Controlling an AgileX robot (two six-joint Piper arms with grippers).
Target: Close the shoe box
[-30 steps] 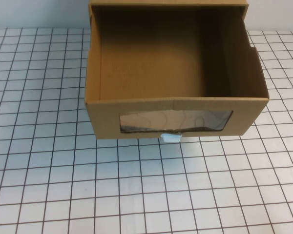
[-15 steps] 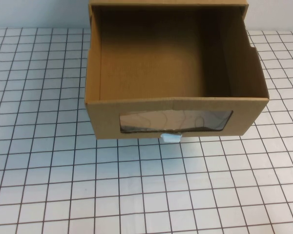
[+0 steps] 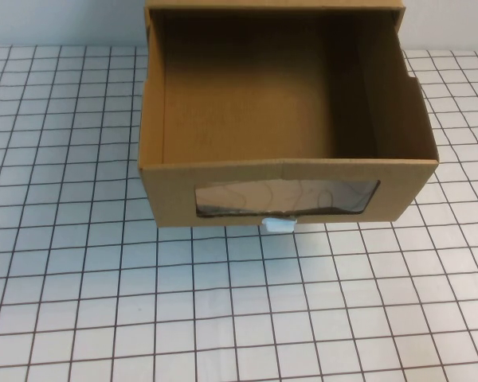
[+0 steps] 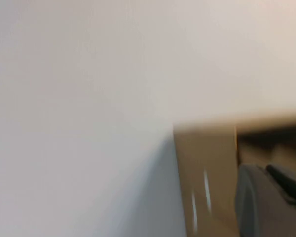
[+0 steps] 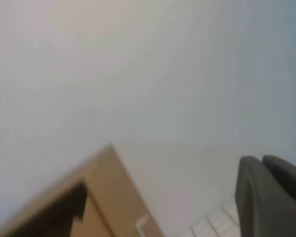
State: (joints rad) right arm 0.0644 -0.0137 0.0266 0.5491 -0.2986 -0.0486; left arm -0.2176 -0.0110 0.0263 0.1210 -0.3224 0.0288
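Observation:
The shoe box [image 3: 287, 171] is brown cardboard and stands at the back middle of the table. Its drawer is pulled out towards me, open on top and empty inside. The drawer front has a clear window [image 3: 287, 197] with a small white pull tab [image 3: 277, 224] below it. Neither arm shows in the high view. My left gripper [image 4: 266, 202] shows only as a grey part close beside a cardboard wall of the box [image 4: 204, 177]. My right gripper [image 5: 271, 197] shows only as a grey part, apart from a box corner [image 5: 103, 192].
The table [image 3: 103, 278] is white with a black grid and runs on both sides of the box and in front of it. A plain pale wall [image 5: 138, 59] stands behind. The outer shell of the box [image 3: 275, 6] reaches the high view's top edge.

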